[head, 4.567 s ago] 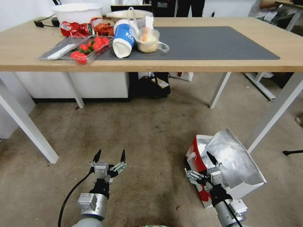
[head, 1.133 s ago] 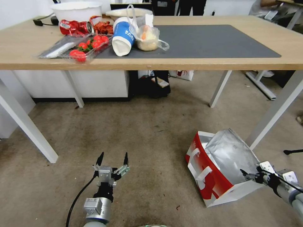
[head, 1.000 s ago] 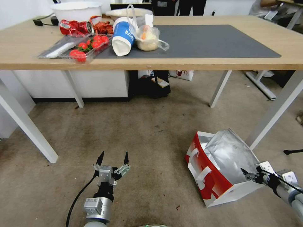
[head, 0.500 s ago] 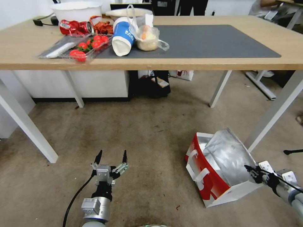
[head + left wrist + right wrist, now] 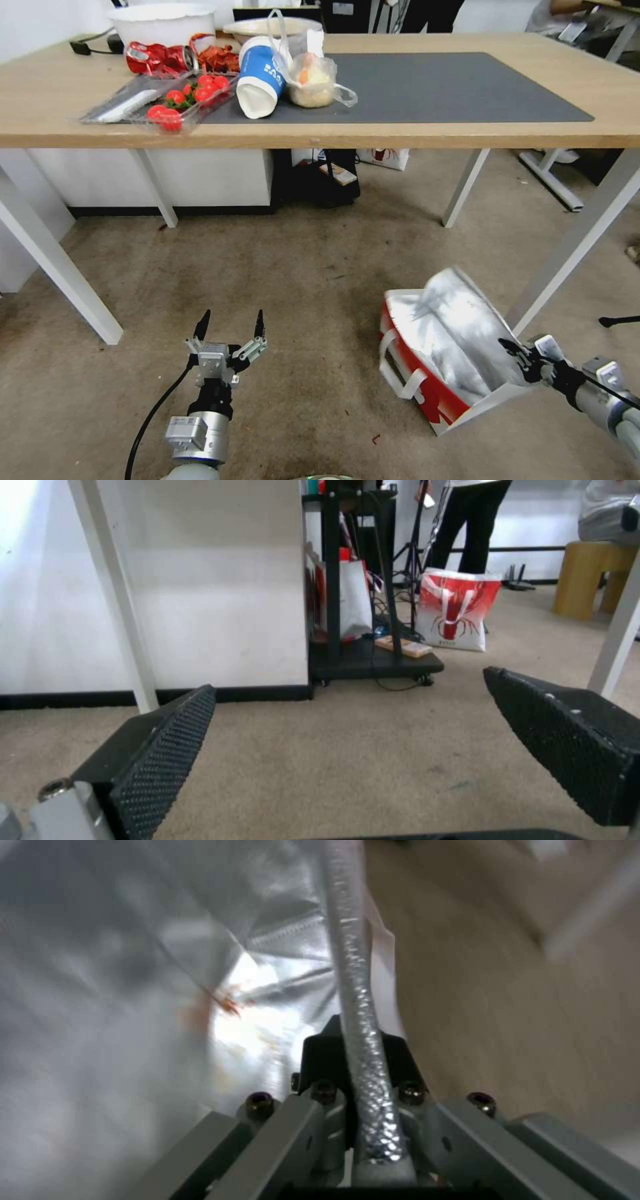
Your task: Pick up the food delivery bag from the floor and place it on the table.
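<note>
Gripping the rim of the food delivery bag (image 5: pixel 433 347), the right pincer (image 5: pixel 517 352) is sitting at about 4 o'clock in the head view, its jaws clamped on the foil-lined edge (image 5: pixel 353 990). The bag is tilting on the floor (image 5: pixel 300 267) beside a white leg of the desk (image 5: pixel 400 137), its red side and white strap handles facing 9 o'clock. The left pincer (image 5: pixel 229 327) is hovering at 7 o'clock above the floor, jaws spread wide, holding nothing.

Stained carpet floor (image 5: pixel 300 267) bearing food delivery bag (image 5: pixel 437 347), wood-topped table (image 5: pixel 400 137) carrying grey mat (image 5: pixel 433 87)
</note>
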You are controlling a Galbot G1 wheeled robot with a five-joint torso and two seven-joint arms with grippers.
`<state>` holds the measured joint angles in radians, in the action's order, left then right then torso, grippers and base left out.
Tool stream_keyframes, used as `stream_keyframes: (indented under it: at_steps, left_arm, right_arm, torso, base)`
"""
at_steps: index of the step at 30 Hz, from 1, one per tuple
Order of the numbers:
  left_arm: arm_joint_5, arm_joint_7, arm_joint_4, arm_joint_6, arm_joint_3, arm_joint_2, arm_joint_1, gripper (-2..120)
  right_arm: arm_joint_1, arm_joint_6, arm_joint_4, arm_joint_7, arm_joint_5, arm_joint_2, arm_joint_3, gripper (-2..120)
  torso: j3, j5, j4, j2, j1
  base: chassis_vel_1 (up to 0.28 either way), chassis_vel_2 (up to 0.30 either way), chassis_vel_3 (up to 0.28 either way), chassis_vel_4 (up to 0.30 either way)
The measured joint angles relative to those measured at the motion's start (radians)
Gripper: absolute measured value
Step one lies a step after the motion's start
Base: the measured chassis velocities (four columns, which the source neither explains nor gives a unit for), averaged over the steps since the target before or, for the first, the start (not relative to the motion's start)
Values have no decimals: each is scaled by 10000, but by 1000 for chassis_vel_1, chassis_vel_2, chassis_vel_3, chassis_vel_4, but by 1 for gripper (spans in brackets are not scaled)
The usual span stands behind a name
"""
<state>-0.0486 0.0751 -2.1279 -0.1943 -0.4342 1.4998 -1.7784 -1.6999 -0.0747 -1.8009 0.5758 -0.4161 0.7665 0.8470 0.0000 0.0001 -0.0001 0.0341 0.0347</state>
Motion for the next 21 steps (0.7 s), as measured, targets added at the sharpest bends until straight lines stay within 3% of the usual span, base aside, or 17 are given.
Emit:
stream_keyframes:
  at_steps: [9, 21]
  left_arm:
    - [-66, 0, -381, 61, 66, 39, -127, 100]
    - [-80, 183, -655, 175, -41, 28, -276, 100]
  right_arm:
    - [-282, 492, -1312, 1032, -749, -789, 594, 0]
    - [-319, -649, -2921, 1425, -2428, -1554, 917, 0]
  torso:
    - [0, -1, 1, 0, 0]
    - [0, -2, 1, 0, 0]
  base:
    - [0, 0, 0, 0]
    - [0, 0, 0, 0]
